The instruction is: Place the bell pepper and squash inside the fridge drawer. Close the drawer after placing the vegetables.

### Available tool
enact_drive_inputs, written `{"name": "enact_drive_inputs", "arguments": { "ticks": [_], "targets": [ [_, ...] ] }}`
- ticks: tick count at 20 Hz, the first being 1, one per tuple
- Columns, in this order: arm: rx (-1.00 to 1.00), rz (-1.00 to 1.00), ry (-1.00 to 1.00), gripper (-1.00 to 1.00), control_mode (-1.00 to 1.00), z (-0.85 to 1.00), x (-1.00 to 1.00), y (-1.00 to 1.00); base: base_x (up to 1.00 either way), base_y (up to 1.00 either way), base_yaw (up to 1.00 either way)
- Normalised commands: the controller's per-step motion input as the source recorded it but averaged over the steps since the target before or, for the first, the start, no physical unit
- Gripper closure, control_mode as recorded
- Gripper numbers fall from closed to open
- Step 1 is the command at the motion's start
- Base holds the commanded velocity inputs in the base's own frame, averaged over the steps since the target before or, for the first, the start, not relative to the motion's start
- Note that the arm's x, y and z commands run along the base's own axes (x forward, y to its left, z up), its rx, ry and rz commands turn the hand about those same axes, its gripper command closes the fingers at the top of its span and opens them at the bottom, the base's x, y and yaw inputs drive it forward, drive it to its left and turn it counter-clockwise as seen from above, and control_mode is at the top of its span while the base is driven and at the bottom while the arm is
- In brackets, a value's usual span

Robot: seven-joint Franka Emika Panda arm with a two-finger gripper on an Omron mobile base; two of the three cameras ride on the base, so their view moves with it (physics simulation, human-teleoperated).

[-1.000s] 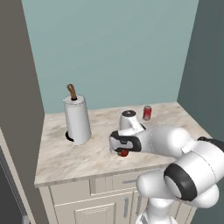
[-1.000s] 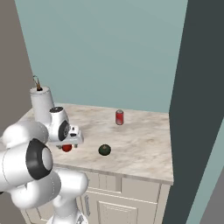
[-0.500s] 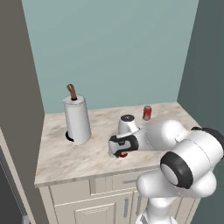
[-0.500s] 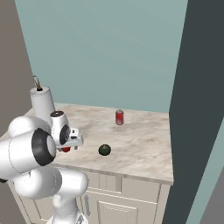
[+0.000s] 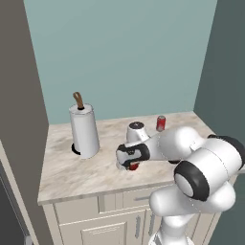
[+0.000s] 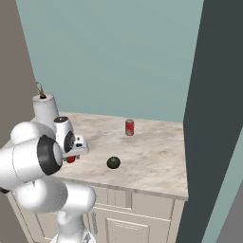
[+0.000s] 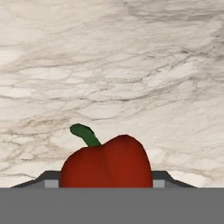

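Marble counter [image 5: 86,167], teal wall behind: end effector [image 5: 130,163] clamped on bell pepper [image 7: 106,164] near front edge, squash [image 6: 113,163] apart rightward; advise lifting straight up, grip kept centred.

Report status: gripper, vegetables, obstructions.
Gripper down on the bell pepper, fingers either side. Squash sits loose on the counter. Soda can behind, clear of the pick.

One bell pepper [image 7: 106,164], one squash [image 6: 113,163], one can [image 6: 129,127] (red), one towel roll [image 5: 83,130].
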Motion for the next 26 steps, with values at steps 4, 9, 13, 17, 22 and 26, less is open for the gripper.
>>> {"name": "enact_drive_inputs", "arguments": {
  "ticks": [4, 9, 13, 17, 22, 26],
  "targets": [
    [0.0, 0.0, -0.19, 1.0, -1.0, 0.25, -0.33, 0.0, 0.0, 0.0, 0.0],
    [0.0, 0.0, -0.19, 1.0, -1.0, 0.94, -0.63, -0.12, 0.0, 0.0, 0.0],
    [0.0, 0.0, -0.18, 1.0, -1.0, 1.0, -0.94, -0.26, 0.0, 0.0, 0.0],
    [0.0, 0.0, -0.05, 1.0, -1.0, 1.0, -1.0, -0.38, 0.0, 0.0, 0.0],
    [0.02, 0.0, -0.03, 1.0, -1.0, 0.89, -0.98, -0.29, 0.0, 0.0, 0.0],
    [0.01, -0.03, 0.0, 1.0, -1.0, 0.46, -0.35, -0.04, 0.0, 0.0, 0.0]
  ]
}}
